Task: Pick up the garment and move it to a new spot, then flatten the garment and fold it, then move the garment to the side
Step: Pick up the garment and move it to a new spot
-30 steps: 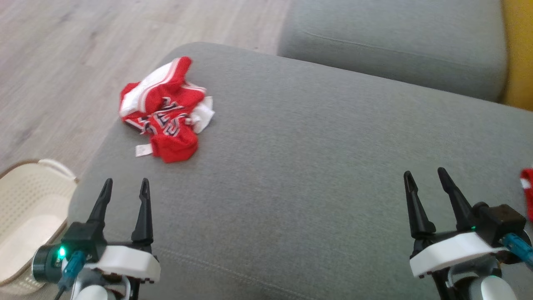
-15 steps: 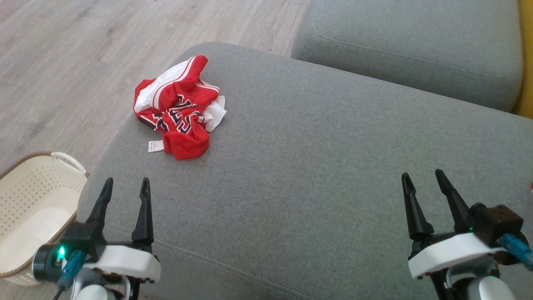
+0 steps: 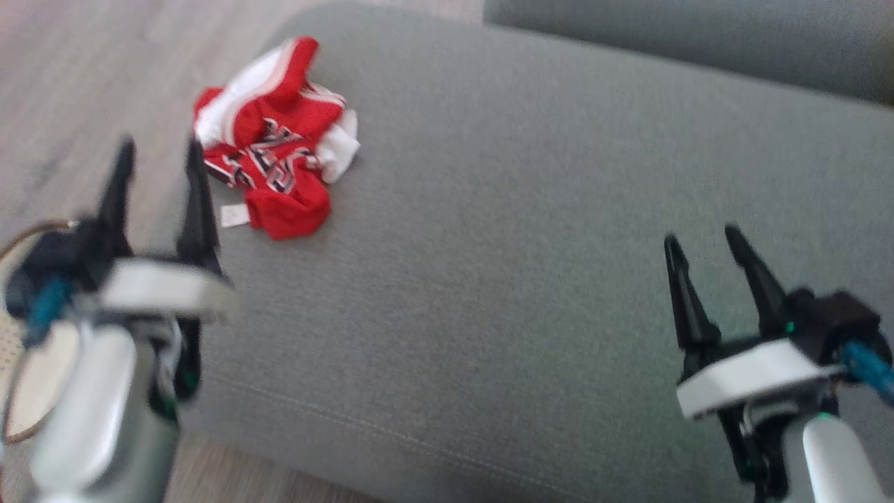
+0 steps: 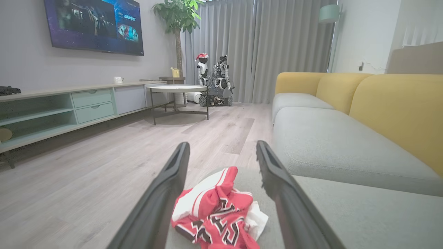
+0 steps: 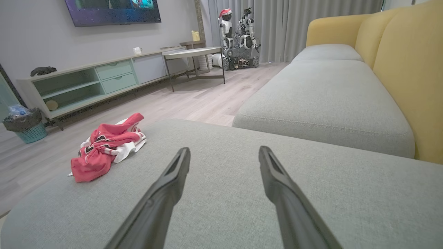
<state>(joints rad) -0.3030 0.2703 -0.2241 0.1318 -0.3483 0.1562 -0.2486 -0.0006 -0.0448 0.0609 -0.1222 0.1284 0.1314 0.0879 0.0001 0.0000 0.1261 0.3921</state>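
The grey sofa (image 3: 524, 244) spans the head view, with wood floor (image 3: 84, 84) off its left edge. The wrist views add the room: yellow backrest (image 5: 408, 69), TV (image 4: 93, 26), a low cabinet (image 5: 86, 83) and a coffee table (image 4: 178, 89).

A blurred basket (image 3: 38, 229) sits on the floor at lower left.

The garment (image 3: 272, 164) lies crumpled near the cushion's far-left corner. Its long axis runs away from the robot, striped white edge at the far end and red bulge at the near end. In the left wrist view it (image 4: 214, 211) sits between the fingers, ahead of them and untouched. In the right wrist view it (image 5: 104, 148) lies well off to the left.

The left gripper (image 3: 157, 147), spread, hangs just beside the garment. The right gripper (image 3: 701, 236), also spread, holds nothing over bare cushion, well apart.

A white label (image 3: 234, 215) juts from the garment's near-left side.
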